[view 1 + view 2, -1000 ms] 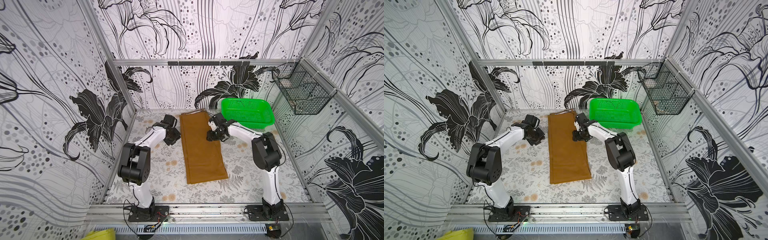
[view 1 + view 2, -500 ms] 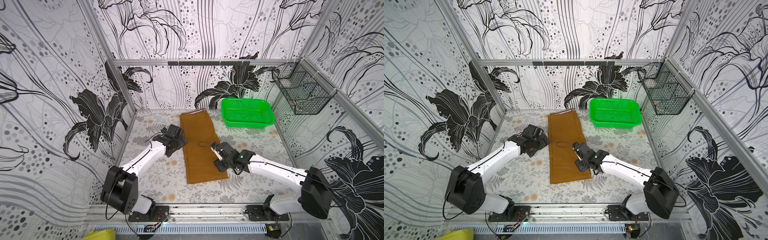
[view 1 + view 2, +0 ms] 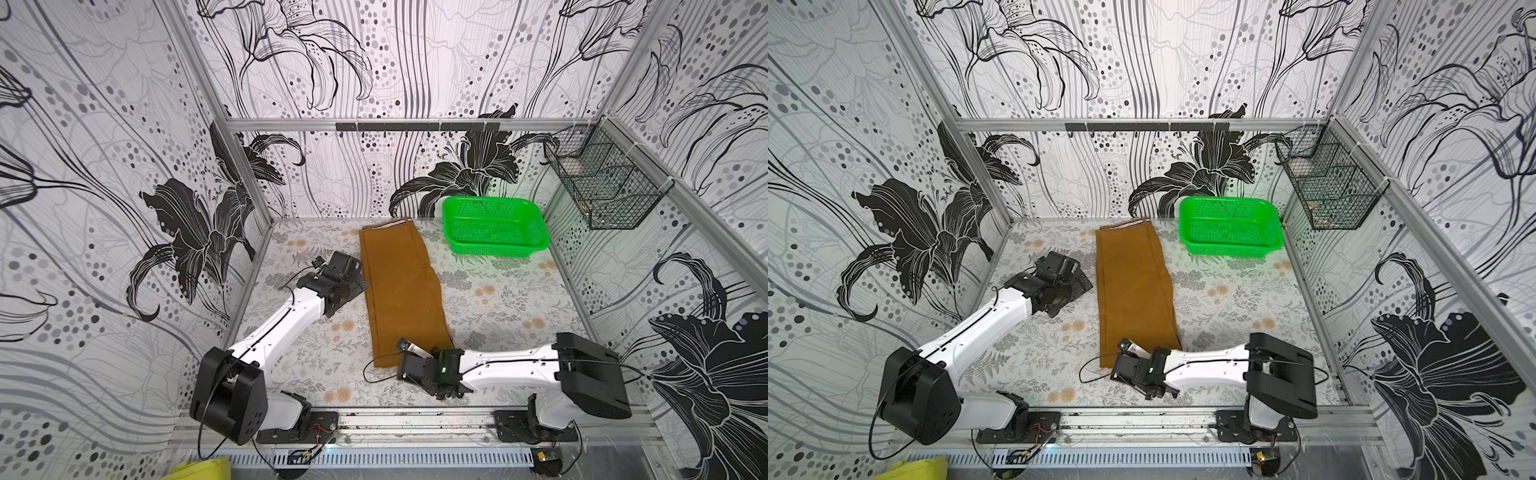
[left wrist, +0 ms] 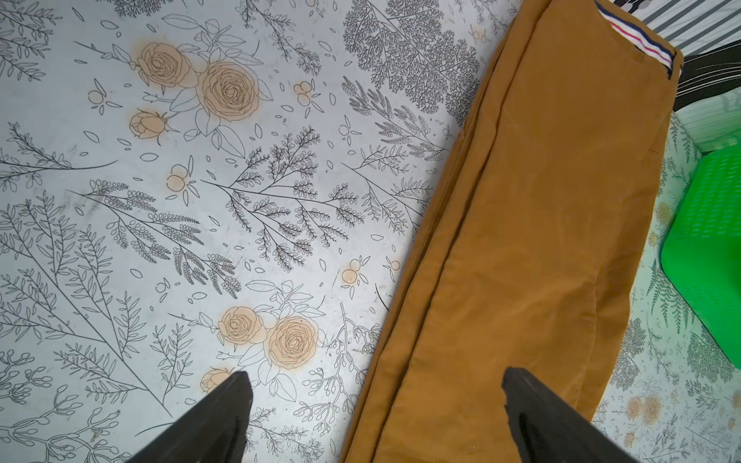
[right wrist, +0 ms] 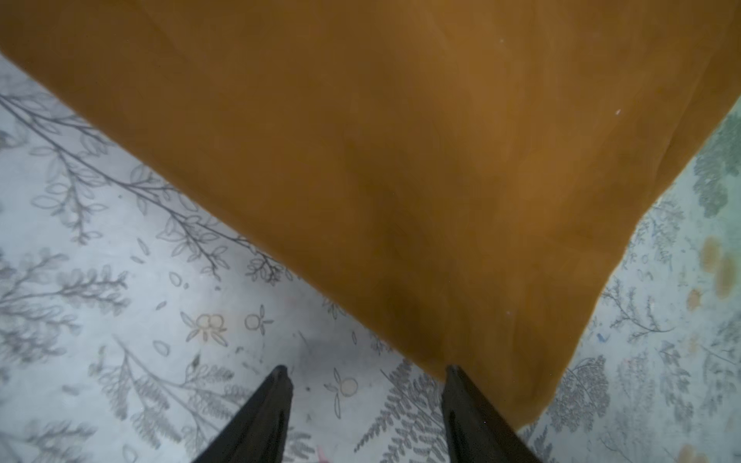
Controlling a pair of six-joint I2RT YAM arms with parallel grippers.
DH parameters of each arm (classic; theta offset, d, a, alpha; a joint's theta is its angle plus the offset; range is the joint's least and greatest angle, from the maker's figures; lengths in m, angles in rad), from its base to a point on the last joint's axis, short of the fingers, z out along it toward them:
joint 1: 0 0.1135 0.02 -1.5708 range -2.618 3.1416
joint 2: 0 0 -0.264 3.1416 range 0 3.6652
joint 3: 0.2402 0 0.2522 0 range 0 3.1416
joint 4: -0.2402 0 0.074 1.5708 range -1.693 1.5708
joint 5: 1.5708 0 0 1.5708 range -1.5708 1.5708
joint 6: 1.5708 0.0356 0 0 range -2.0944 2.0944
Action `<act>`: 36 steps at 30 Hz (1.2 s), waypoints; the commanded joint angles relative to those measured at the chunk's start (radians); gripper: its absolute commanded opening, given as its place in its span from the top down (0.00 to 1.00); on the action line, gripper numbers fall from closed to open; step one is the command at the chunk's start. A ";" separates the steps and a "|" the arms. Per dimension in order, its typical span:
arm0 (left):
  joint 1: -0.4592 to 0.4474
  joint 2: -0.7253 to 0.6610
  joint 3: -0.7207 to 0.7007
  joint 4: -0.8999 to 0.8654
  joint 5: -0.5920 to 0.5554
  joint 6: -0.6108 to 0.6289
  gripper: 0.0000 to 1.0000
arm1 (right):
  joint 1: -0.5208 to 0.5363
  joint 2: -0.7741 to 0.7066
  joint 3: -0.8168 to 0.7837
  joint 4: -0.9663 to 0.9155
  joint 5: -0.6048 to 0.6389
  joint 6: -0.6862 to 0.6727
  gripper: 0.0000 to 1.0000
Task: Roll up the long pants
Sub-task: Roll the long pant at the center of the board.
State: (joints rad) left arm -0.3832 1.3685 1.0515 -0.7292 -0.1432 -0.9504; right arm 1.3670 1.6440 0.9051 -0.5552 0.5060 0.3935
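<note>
Both claws open from what I see: left claw (image 4: 375, 373) over the pants (image 3: 399, 286) side edge, right claw (image 5: 367, 368) at the hem

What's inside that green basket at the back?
Inside the green basket, only its own perforated floor shows in both top views, and no item lies on it. The near wall hides a thin strip of that floor, so something small there could go unseen.
</note>
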 commanded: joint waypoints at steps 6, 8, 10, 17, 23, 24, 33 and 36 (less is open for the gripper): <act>0.027 -0.115 -0.033 -0.009 0.003 0.053 0.00 | 0.054 0.195 0.078 0.004 0.263 0.068 0.37; 0.038 -0.129 -0.044 -0.009 0.011 0.058 0.00 | 0.054 0.226 0.078 0.024 0.283 0.060 0.39; 0.052 -0.136 -0.051 -0.007 0.019 0.062 0.00 | 0.053 0.264 0.088 0.045 0.269 0.029 0.56; 0.072 -0.111 -0.055 0.018 0.058 0.074 0.01 | 0.054 0.339 0.101 0.118 0.133 -0.052 1.00; 0.073 -0.051 -0.041 0.070 0.135 0.087 0.03 | 0.058 0.245 0.132 0.070 -0.071 -0.086 1.00; 0.074 -0.042 -0.040 0.085 0.158 0.085 0.05 | 0.061 0.228 0.145 0.053 -0.123 -0.086 1.00; 0.014 -0.028 -0.098 0.147 0.351 -0.020 0.82 | 0.070 0.113 0.220 -0.037 -0.235 0.007 1.00; -0.007 -0.051 -0.145 0.123 0.359 -0.058 1.00 | 0.070 0.117 0.233 -0.029 -0.253 0.017 1.00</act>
State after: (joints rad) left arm -0.3740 1.3476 0.9440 -0.6079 0.1688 -0.9615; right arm 1.4319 1.7802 1.1141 -0.5468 0.3252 0.3775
